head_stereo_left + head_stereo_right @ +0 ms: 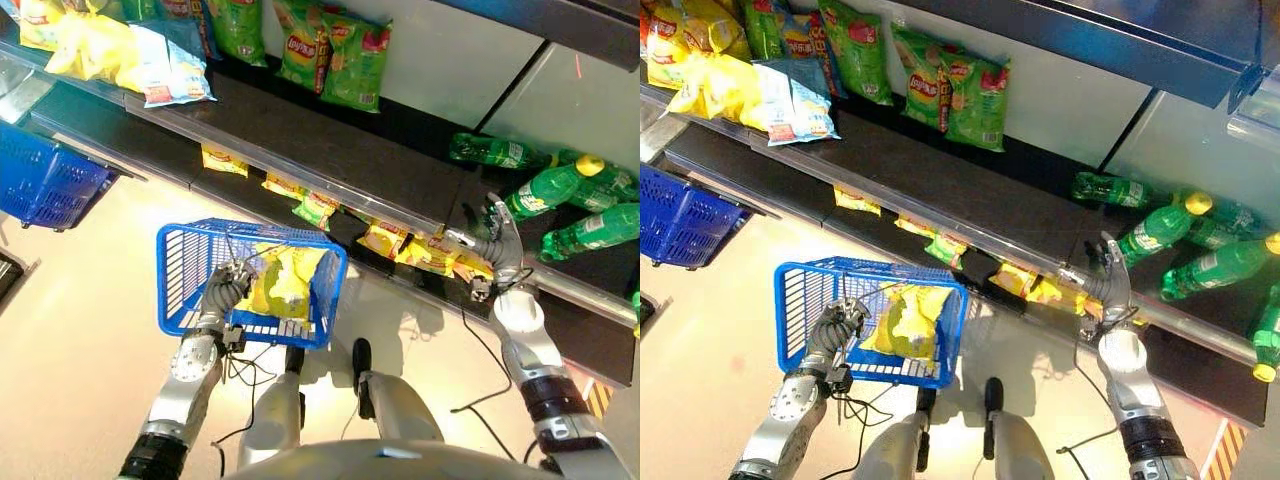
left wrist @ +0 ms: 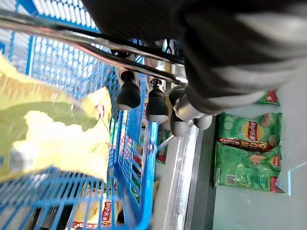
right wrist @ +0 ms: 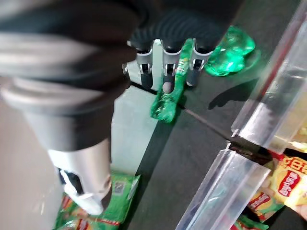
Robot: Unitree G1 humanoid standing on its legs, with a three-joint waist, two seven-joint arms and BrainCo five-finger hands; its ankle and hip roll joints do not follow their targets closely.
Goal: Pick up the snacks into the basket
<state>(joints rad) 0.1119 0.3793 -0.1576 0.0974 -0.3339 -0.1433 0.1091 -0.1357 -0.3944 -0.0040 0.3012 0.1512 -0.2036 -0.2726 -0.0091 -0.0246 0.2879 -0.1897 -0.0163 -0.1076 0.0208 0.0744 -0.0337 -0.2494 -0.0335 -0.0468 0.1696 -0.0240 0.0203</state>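
My left hand [image 1: 228, 285] is shut on the metal handle of a blue wire basket [image 1: 185, 260], and its curled fingers [image 2: 129, 93] wrap the bars in the left wrist view. A yellow snack bag [image 1: 285, 280] lies inside the basket. More yellow snack bags [image 1: 420, 250] sit on the lower shelf, under the clear front rail. My right hand [image 1: 490, 245] is open over the shelf edge just above them, holding nothing. Its straight fingers [image 3: 165, 62] point toward a green bottle [image 3: 168, 103]. Green chip bags [image 1: 340, 55] stand at the back of the shelf.
Several green bottles [image 1: 545, 190] lie on the dark shelf to the right of my right hand. A second blue basket [image 1: 45, 185] sits at the far left. Yellow and blue-white bags [image 1: 165, 65] crowd the shelf's upper left. A clear rail [image 1: 300, 165] edges the shelf.
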